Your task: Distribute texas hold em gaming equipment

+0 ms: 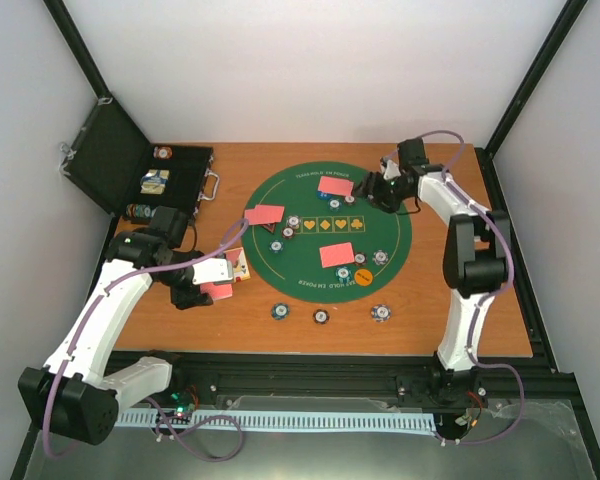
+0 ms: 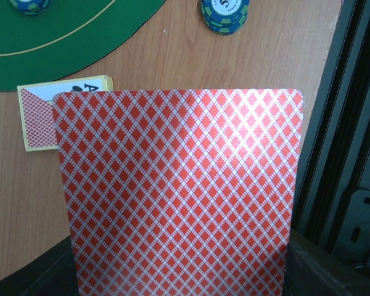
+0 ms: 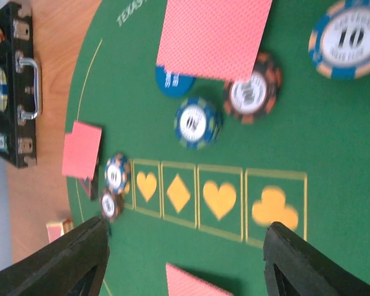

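Note:
My left gripper [image 1: 212, 283] grips a red-backed card [image 2: 179, 191], held over the wood just left of the green mat [image 1: 280, 270]; the card hides the jaws. A card deck [image 2: 40, 120] lies on the wood beside it. My right gripper [image 3: 185, 246] is open and empty above the mat's far side. Below it are a red-backed card [image 3: 213, 37], a blue button [image 3: 172, 81] and chips [image 3: 198, 121]. More cards [image 1: 264, 214] [image 1: 337, 254] lie on the mat. An orange button [image 1: 364, 273] sits at its near edge.
An open black case [image 1: 170, 180] holding chips stands at the far left. Three chip stacks [image 1: 280, 311] [image 1: 321, 317] [image 1: 381, 313] sit on the wood in front of the mat. A black rail [image 2: 333, 154] runs along the table's near edge.

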Motion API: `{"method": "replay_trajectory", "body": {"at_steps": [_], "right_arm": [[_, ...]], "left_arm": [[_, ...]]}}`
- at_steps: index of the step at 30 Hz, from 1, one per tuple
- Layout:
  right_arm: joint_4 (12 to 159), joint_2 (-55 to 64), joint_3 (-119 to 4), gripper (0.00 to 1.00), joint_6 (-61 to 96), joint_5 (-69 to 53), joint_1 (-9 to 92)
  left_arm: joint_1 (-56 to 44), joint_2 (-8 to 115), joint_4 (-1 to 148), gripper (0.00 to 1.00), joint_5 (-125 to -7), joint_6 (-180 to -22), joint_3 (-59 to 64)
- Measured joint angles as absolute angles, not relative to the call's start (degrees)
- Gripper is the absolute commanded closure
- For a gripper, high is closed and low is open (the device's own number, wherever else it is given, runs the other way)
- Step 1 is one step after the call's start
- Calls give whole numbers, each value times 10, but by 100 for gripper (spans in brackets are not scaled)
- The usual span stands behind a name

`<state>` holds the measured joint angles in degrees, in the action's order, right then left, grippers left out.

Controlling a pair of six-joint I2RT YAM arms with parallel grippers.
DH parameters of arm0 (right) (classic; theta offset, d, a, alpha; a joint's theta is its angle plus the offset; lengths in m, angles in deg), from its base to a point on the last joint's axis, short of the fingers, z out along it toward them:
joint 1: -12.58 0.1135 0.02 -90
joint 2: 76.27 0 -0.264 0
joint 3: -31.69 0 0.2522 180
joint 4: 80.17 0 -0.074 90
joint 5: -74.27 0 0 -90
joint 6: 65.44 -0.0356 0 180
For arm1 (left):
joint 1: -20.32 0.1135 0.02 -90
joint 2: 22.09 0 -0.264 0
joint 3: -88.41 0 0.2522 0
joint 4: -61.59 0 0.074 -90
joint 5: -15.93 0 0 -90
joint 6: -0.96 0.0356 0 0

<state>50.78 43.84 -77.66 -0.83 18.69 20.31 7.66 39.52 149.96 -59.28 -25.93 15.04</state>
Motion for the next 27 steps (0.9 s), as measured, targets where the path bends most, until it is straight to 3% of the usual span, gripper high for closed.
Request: {"method": "replay_trajectory", "body": {"at_steps": [7, 14, 19, 27], "right_arm": [[554, 330, -619, 33, 8, 141, 277], [602, 274, -511, 26, -28, 138, 395], [741, 179, -432, 22, -132, 186, 496], [941, 171, -378, 23, -280, 210, 609]], "left_arm": [[77, 386, 1501, 99, -593, -260, 150], [77, 377, 1504, 99, -593, -260, 153], [77, 377, 1504, 99, -593, -260, 154], [77, 377, 1509, 99, -591, -260, 154]]}}
